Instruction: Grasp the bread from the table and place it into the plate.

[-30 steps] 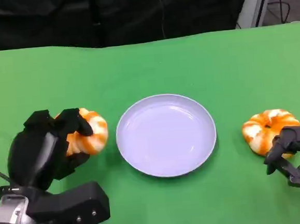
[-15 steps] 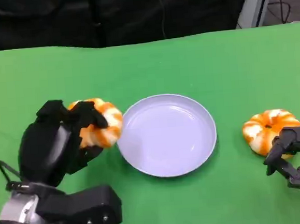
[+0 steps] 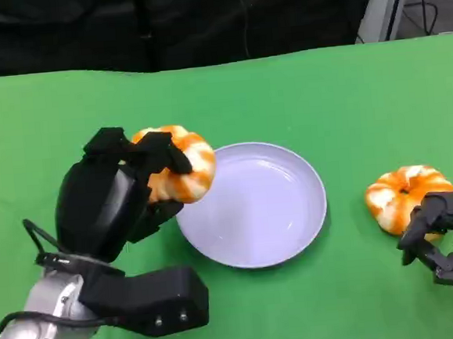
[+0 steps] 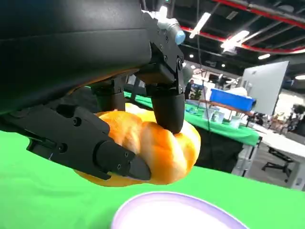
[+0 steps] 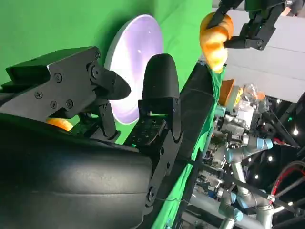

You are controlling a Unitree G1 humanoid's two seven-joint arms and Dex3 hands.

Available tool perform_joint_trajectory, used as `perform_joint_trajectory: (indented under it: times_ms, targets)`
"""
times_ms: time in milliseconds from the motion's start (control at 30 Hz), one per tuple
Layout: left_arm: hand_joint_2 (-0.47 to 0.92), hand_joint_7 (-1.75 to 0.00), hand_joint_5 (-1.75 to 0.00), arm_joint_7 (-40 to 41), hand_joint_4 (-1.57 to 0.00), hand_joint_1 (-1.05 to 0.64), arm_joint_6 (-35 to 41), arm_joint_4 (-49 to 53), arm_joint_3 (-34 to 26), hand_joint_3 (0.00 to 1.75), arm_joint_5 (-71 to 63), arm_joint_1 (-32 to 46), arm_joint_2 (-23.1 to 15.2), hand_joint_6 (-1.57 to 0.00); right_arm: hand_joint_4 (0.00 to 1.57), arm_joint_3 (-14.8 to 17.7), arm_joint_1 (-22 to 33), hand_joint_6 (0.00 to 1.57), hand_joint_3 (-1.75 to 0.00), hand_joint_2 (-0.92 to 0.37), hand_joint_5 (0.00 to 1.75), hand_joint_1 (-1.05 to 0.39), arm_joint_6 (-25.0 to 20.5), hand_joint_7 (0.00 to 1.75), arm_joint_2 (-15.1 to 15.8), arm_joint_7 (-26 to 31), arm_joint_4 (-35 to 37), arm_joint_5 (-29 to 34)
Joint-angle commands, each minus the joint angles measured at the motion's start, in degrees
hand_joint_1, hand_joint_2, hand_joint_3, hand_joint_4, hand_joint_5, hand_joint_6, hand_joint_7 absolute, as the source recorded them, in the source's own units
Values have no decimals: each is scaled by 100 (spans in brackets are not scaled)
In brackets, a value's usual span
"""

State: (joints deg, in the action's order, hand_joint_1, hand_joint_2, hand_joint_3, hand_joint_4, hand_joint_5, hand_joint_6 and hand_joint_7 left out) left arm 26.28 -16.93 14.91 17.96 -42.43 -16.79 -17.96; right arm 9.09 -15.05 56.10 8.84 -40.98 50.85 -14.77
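My left hand (image 3: 115,194) grips an orange and white bread (image 3: 181,167) and holds it above the left rim of the pale lilac plate (image 3: 261,214). From the left wrist view the bread (image 4: 162,145) sits between black fingers (image 4: 167,102) over the plate's (image 4: 176,212) edge. A second bread (image 3: 401,191) lies on the green table at the right. My right hand (image 3: 447,234) rests just in front of that bread with its fingers curled and holds nothing. The right wrist view shows the plate (image 5: 136,71) and the held bread (image 5: 214,40) beyond the black fingers (image 5: 159,90).
The green table (image 3: 300,101) stretches back to a dark backdrop. Behind the table, in the wrist views, are lab benches, blue boxes and a robot arm.
My left hand has carried the bread up and to the right, from the table left of the plate to above the plate's left rim. The right hand has not moved.
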Motion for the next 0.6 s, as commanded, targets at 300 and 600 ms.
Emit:
perform_joint_trajectory:
  times_ms: [300, 600]
  targets:
    - [92, -132, -175, -136, -53, -12, -232, 423, 211, 15, -69, -526, 203, -69, 88, 5, -24, 94, -83, -68, 139, 12, 114, 98, 13, 110, 61, 26]
    - [92, -147, -175, -43, -53, -13, -468, 1154, 405, 20, -59, -947, 456, -63, 88, -10, -32, 95, -83, -69, 139, 12, 36, 98, -8, 70, 67, -17]
